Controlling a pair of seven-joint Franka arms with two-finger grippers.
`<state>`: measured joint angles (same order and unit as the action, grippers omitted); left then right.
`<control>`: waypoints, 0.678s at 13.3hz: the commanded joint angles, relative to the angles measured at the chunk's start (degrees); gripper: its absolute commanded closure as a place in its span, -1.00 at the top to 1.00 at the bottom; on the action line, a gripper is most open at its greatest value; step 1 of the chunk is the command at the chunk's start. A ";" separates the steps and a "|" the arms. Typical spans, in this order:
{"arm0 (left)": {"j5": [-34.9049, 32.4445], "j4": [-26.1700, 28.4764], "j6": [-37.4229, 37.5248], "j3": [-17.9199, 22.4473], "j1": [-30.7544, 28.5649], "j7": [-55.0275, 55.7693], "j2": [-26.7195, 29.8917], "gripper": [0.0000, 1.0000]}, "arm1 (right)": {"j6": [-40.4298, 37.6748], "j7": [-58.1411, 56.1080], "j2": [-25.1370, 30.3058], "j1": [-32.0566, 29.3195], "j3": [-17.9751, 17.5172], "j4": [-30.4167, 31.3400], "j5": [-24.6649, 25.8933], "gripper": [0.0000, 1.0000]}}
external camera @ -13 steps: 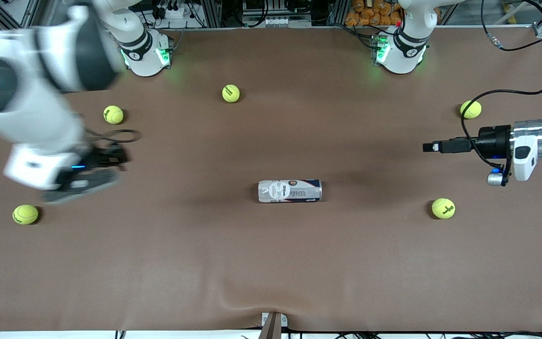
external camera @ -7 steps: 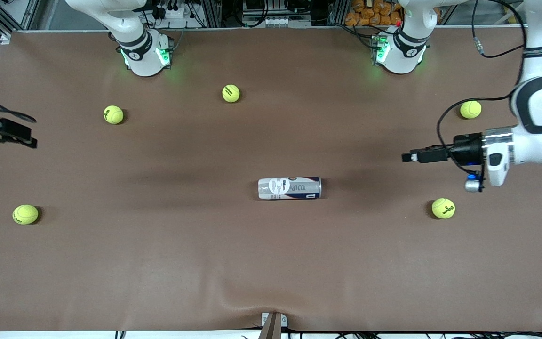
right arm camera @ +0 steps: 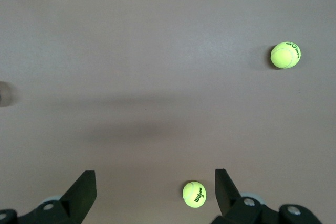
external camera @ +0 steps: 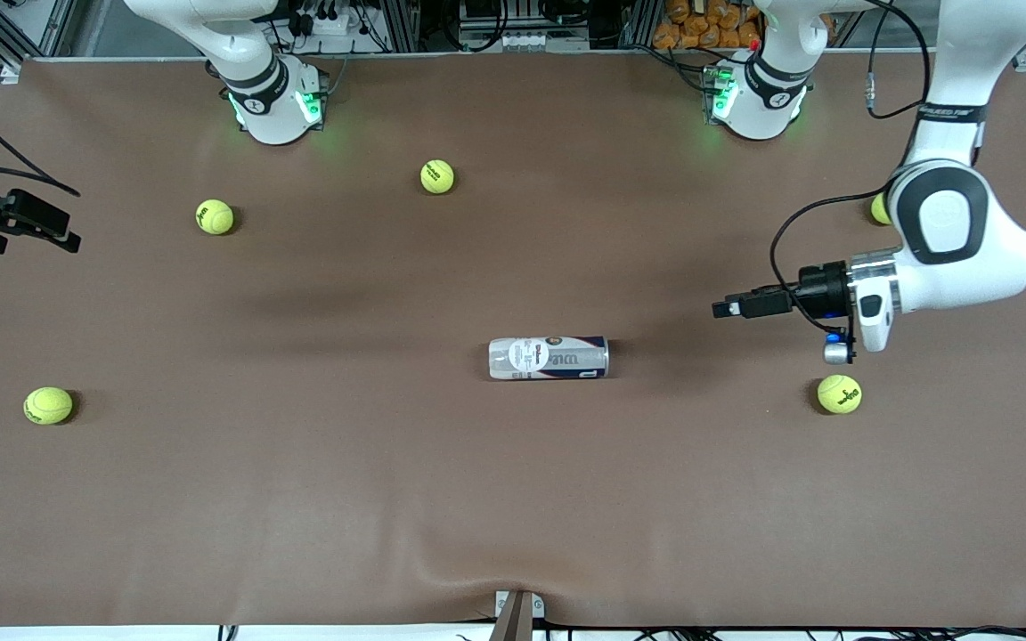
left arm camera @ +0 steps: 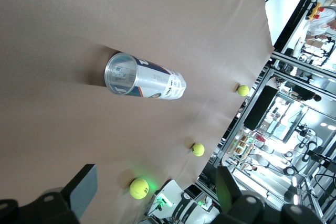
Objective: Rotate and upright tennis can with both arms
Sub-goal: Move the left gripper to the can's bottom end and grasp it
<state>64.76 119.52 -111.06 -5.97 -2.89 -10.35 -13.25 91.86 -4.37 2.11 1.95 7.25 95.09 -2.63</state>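
From the front camera, the tennis can [external camera: 549, 358] lies on its side in the middle of the brown table [external camera: 513, 499], its length running from one arm's end of the table toward the other. The left gripper [external camera: 727, 309] hangs over bare table toward the left arm's end, its tip aimed sideways at the can and well apart from it; nothing is between its fingers. A tennis ball [external camera: 839, 393] sits on the table near the gripper's wrist, and another [external camera: 878, 210] peeks out from under the left arm's elbow. The right gripper [external camera: 45, 233] is at the edge of the table at the right arm's end, empty, with a ball [external camera: 214, 216] nearest to it, one more [external camera: 48, 405] closer to the camera, and another [external camera: 437, 176] near the bases.

In the left wrist view, the left gripper's fingers [left arm camera: 84, 190] are spread wide, holding nothing. The can [left arm camera: 144, 77] lies ahead of them, its silver-rimmed open end turned toward the gripper. Three balls [left arm camera: 139, 188] [left arm camera: 198, 149] [left arm camera: 242, 90] lie farther off.

In the right wrist view, the right gripper's fingers [right arm camera: 83, 191] are also spread and empty over the table. One ball [right arm camera: 194, 194] lies between the fingertips on the table below, and another [right arm camera: 285, 55] is well ahead.
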 commanded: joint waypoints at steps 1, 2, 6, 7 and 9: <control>2.73 0.62 -2.58 -1.24 -0.19 -3.26 -1.68 1.00 | 1.04 0.32 1.76 -1.24 -1.36 1.59 -0.19 1.00; 5.26 0.53 -2.67 -1.24 0.08 -5.45 -3.08 1.00 | 1.04 0.24 1.41 -0.98 -1.54 0.46 0.25 1.00; 13.61 0.45 -6.18 -1.59 2.53 -15.64 -8.54 1.00 | -0.71 0.32 0.70 -1.15 -1.45 -4.20 1.31 1.00; 15.55 0.18 -6.80 -1.59 3.06 -17.58 -9.85 1.00 | -2.11 -0.46 0.70 -1.42 -1.28 -5.26 1.22 1.00; 16.79 -0.52 -7.76 -1.59 5.60 -19.97 -12.49 1.00 | -2.91 -3.62 0.70 -1.42 -1.28 -5.97 1.57 1.00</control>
<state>79.38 120.08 -117.13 -7.36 0.59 -28.00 -23.63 90.34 -5.43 2.52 1.85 6.78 90.33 -1.97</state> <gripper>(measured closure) 0.000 0.000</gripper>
